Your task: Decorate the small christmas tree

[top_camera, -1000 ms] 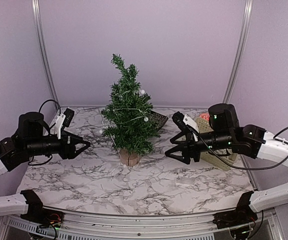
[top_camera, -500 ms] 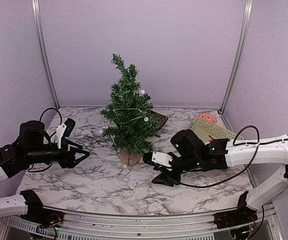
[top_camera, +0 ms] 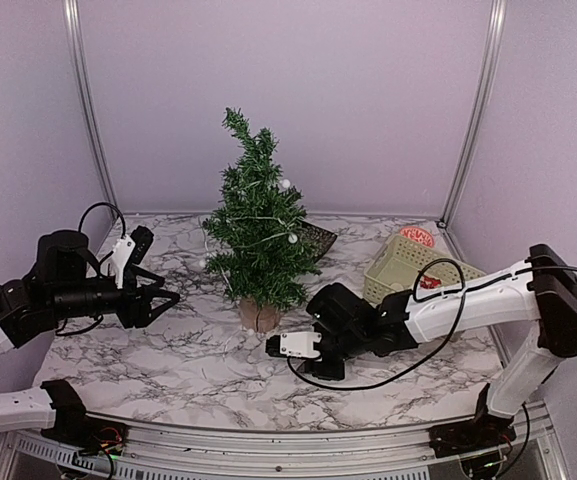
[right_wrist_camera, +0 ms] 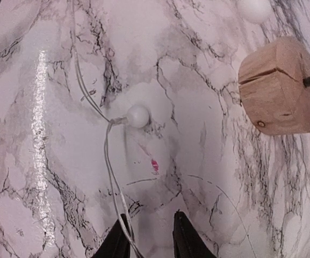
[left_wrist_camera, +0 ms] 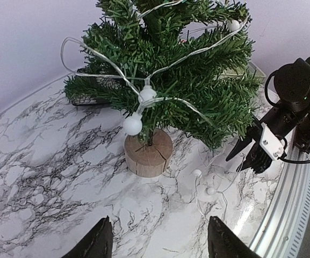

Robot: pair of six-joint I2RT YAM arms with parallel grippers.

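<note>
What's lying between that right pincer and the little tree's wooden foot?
Two small white bulbs on a thin wire lie between the right pincer and the base of the small christmas tree, shown in the left wrist view.

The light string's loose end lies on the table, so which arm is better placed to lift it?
Right. The right gripper is down at the light string, wire beside one finger; the left gripper hovers open on the other side of the small christmas tree.

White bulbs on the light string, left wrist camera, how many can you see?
5 bulbs: one high on the small christmas tree, two hanging above its wood base, two lying on the table beside it. More may be hidden.
</note>
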